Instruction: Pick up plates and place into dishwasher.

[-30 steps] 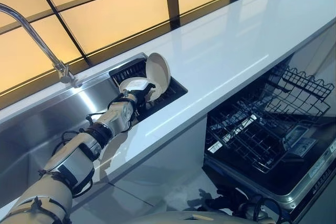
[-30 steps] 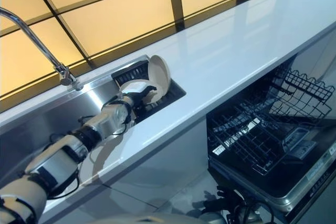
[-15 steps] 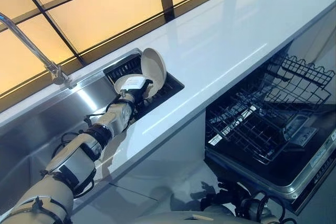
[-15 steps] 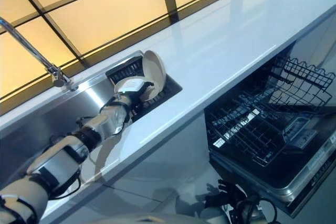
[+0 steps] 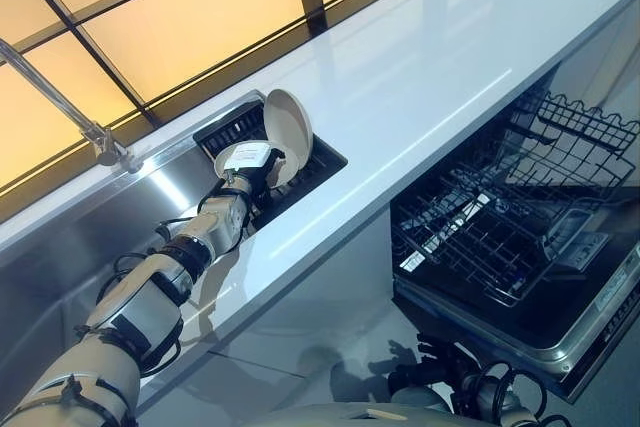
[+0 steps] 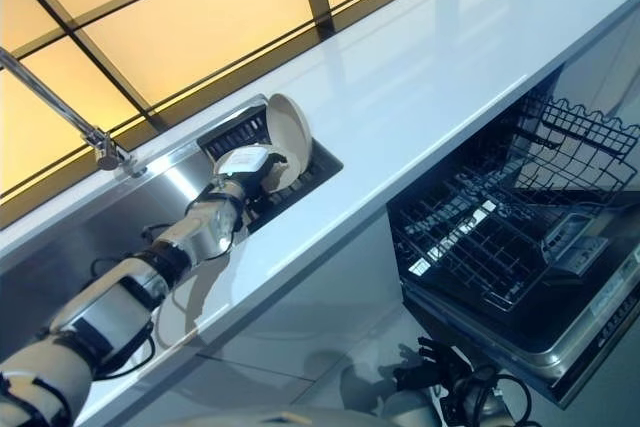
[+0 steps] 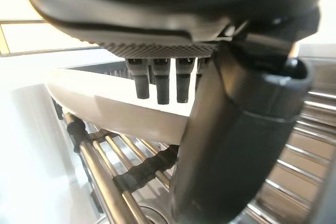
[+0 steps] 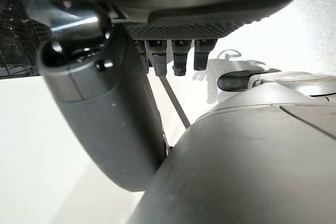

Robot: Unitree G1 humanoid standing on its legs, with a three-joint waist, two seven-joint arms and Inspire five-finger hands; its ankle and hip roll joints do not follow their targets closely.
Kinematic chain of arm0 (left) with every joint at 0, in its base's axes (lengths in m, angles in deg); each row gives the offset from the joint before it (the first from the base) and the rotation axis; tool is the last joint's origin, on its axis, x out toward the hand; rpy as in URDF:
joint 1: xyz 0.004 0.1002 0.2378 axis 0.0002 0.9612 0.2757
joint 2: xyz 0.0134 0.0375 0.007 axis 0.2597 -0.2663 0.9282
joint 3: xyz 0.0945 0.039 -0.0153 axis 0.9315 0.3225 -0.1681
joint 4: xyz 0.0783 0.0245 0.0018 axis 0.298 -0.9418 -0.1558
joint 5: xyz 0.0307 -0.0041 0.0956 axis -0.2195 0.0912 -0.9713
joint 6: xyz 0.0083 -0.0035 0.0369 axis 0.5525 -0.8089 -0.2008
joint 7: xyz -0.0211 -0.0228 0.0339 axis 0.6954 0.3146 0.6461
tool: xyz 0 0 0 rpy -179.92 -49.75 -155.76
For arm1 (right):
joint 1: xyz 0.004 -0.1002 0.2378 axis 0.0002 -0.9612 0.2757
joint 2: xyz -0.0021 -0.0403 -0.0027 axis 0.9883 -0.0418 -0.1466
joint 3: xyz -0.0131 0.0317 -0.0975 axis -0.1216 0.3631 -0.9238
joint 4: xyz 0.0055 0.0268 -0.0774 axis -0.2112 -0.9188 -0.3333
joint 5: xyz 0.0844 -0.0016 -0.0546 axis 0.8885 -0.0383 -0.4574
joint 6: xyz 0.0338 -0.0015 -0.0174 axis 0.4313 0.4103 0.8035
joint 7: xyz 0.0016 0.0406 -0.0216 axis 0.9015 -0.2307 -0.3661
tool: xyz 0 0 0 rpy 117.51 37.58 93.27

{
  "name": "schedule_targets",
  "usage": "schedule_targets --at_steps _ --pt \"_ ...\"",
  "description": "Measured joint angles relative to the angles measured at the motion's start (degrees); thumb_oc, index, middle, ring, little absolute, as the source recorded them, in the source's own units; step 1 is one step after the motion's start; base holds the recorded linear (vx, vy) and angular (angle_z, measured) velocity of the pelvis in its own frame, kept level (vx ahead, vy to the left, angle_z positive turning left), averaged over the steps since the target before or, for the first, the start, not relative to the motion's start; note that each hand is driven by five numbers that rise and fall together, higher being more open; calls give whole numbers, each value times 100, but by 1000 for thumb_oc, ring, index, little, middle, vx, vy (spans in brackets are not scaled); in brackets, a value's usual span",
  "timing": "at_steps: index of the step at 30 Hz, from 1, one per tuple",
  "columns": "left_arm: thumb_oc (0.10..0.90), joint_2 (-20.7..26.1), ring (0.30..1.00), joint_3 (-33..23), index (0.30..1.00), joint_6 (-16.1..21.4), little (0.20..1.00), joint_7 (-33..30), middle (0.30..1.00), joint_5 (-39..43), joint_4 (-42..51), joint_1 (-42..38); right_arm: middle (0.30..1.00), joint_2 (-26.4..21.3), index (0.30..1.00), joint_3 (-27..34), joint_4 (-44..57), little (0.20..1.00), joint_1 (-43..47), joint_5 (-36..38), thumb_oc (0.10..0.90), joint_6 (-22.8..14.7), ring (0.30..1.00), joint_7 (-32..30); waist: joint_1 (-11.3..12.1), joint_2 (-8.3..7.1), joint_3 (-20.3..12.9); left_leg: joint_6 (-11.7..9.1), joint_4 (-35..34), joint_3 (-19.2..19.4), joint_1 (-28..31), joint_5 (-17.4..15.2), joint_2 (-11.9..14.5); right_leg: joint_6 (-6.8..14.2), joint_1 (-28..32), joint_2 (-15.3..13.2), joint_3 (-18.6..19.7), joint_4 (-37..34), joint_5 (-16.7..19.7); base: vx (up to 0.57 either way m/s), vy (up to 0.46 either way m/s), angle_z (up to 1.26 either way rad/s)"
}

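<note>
Reaching up and away from the robot toward about 1 o'clock in the head views, the left hand (image 5: 250, 169) is closing on the rim of a cream plate (image 5: 288, 129). In the left wrist view the thumb (image 7: 231, 145) lies across the plate's near face while the fingers (image 7: 163, 80) hang over its pale edge (image 7: 115, 106), so the rim is between them but not yet pinched.

Another plate stands on edge in a dark drying rack (image 5: 322, 161) set into the right end of the steel sink (image 5: 110, 217). Its round face is turned toward roughly 7 o'clock, facing back toward the robot, and it leans toward 1 o'clock, with its highest edge toward the white counter. The first, lower plate (image 6: 240, 159) lies tilted just beside it at 8 o'clock, partly covered by the hand. The rack's metal bars (image 7: 113, 166) run beneath its rim.

A curved tap (image 5: 95, 132) rises at 9 o'clock from the plates, well apart from them.

Down at 4 o'clock, below the counter's front edge, the dishwasher (image 5: 560, 337) is open with its wire basket (image 5: 500, 227) pulled out.

The right hand (image 8: 100, 108) shows in its own wrist view, over pale floor, holding nothing, its fingers (image 8: 181, 59) spread open below the palm.
</note>
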Motion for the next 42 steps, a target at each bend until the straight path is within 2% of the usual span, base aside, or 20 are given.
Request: schedule_targets --at_steps 2,8,21,28,32,42 --pt "100 23 300 -94 300 3 200 -218 300 -36 -67 -30 900 -5 900 89 104 900 -3 -52 800 0 900 0 -68 42 99 0 0 0 26 0 -4 0 26 -5 -2 0 0 0 0 0" --pt "100 56 300 -217 300 -2 200 -202 300 -45 -340 -272 900 -37 900 153 187 900 3 -99 800 1 900 2 -118 101 194 -3 0 1 25 -1 2 -2 26 3 -4 9 0 0 0 0" --pt "100 163 300 -236 300 34 200 -169 300 -97 -404 -292 900 -35 900 153 194 900 9 -121 800 4 900 -4 -117 84 212 -3 1 -2 36 0 2 -3 42 2 -16 10 0 0 0 0" --pt "100 511 300 -235 300 197 200 -82 300 -98 -411 -302 900 4 900 151 192 900 17 -121 800 3 900 -5 -101 37 245 -3 1 -34 63 0 3 -29 87 2 -46 10 18 -6 -5 1" --pt "100 628 300 -235 300 500 200 -82 300 -68 -335 -366 900 44 900 142 153 900 16 -142 800 15 900 -11 31 -72 263 -3 2 -83 103 1 2 -35 147 -6 -94 11 23 -39 -28 6" --pt "100 792 300 -241 300 877 200 -161 300 35 -113 -357 900 168 900 88 -12 900 10 -142 800 9 900 -47 250 -309 218 -1 1 -196 151 5 4 -36 232 -13 -202 10 20 -11 -15 4"
